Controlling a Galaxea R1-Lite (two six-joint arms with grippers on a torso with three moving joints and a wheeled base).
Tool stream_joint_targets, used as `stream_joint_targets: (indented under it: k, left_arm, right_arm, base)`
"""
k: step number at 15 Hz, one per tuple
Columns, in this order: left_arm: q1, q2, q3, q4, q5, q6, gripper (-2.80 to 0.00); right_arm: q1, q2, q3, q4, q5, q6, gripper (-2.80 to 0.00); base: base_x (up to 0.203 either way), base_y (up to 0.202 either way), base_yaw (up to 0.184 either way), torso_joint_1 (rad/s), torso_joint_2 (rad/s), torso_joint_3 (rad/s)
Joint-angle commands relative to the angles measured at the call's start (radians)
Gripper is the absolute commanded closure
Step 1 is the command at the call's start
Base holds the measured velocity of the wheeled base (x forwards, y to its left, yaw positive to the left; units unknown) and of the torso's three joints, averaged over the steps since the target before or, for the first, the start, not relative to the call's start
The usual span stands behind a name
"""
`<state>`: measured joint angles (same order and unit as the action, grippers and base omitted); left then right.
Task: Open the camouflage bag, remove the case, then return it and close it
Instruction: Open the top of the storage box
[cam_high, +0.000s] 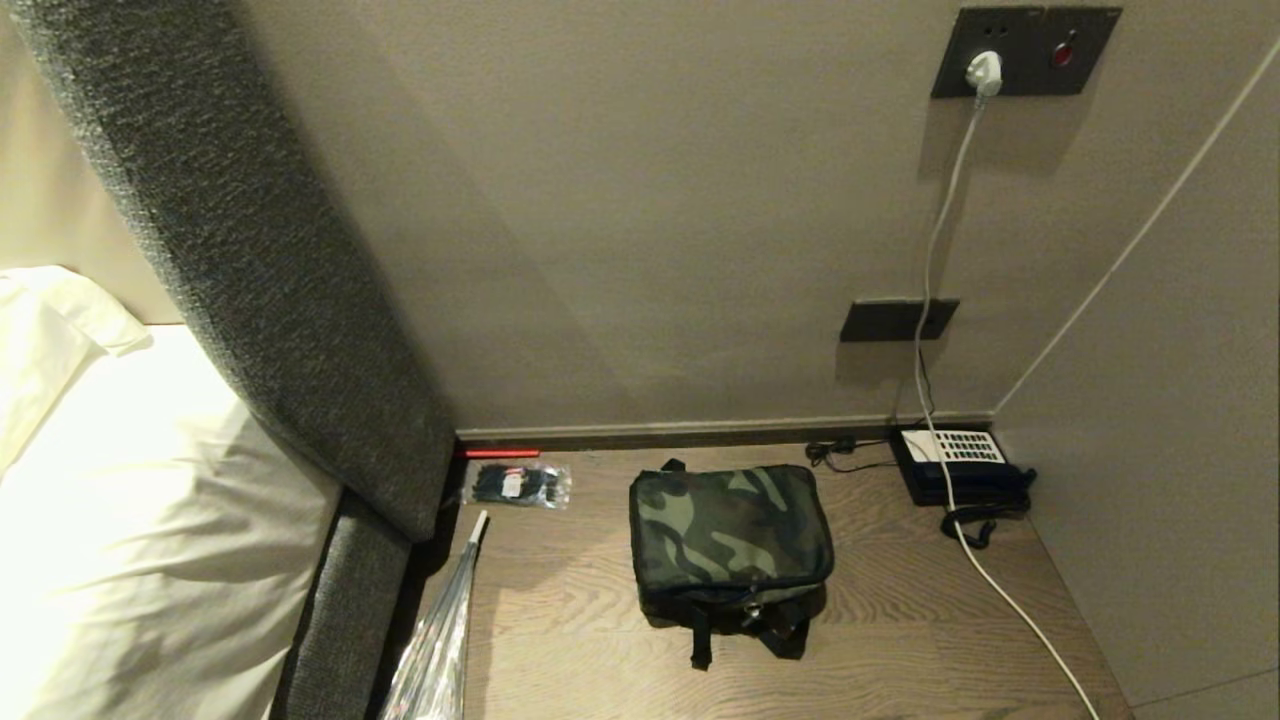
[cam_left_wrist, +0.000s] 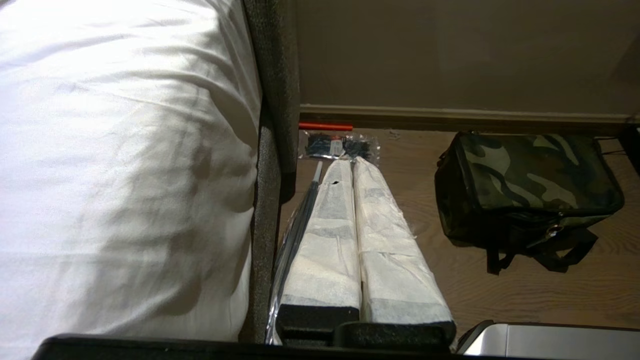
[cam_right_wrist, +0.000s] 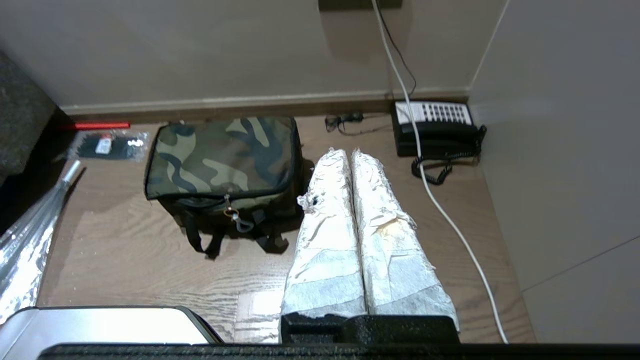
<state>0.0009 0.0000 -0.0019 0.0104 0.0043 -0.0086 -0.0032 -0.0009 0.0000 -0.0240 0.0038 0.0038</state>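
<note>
Two grippers hung idle above the wooden floor, neither showing in the head view; the left gripper (cam_left_wrist: 354, 162) had its white-wrapped fingers (cam_left_wrist: 325, 240) pressed together with nothing between them, and the right gripper (cam_right_wrist: 350, 152) likewise had its wrapped fingers (cam_right_wrist: 385, 240) closed flat against each other and empty. The camouflage bag (cam_high: 730, 530) sat upright on the floor (cam_high: 900, 620) between the bed and the corner, its lid closed, its zipper pull (cam_right_wrist: 235, 217) hanging at the near face and its black straps (cam_high: 745, 635) trailing toward the robot. No case could be seen outside the bag. Near the wall to the bag's left lay a small clear packet (cam_high: 518, 486) of black items beside a red stick (cam_high: 497, 453), with a folded clear umbrella (cam_high: 440, 640) along the grey bed frame (cam_high: 350, 600). A black telephone (cam_high: 960, 465) stood in the right corner, and a white cable (cam_high: 1010, 600) ran past it across the floor from the wall socket (cam_high: 1020, 50).
</note>
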Motion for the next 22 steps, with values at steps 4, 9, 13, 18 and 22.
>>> stream_joint_targets:
  k: [4,9,13,18,22]
  left_arm:
    - [0.001,0.000,0.001,0.000,0.001,-0.001,0.00]
    - [0.001,0.000,0.000,0.000,0.000,0.002,0.00]
    - [0.001,0.000,0.000,0.000,0.002,0.001,0.00]
    - [0.001,0.000,0.000,0.000,0.002,0.002,0.00]
    - [0.001,0.000,0.000,0.000,0.002,0.001,0.00]
  right_arm:
    - [0.000,-0.013,0.017,-0.001,0.001,0.001,0.00]
    - [0.000,-0.013,0.015,-0.001,0.001,0.001,0.00]
    - [0.000,-0.013,0.016,-0.001,0.001,0.000,0.00]
    - [0.000,-0.013,0.017,-0.001,0.001,0.001,0.00]
    - [0.000,-0.013,0.017,-0.001,0.001,-0.001,0.00]
  base:
    - [0.000,0.000,0.000,0.002,0.00,-0.197]
    - [0.000,0.000,0.000,0.004,0.00,-0.199]
    - [0.000,0.000,0.000,0.001,0.00,-0.200]
    - [0.000,0.000,0.000,0.001,0.00,-0.192]
    - [0.000,0.000,0.000,0.002,0.00,-0.197]
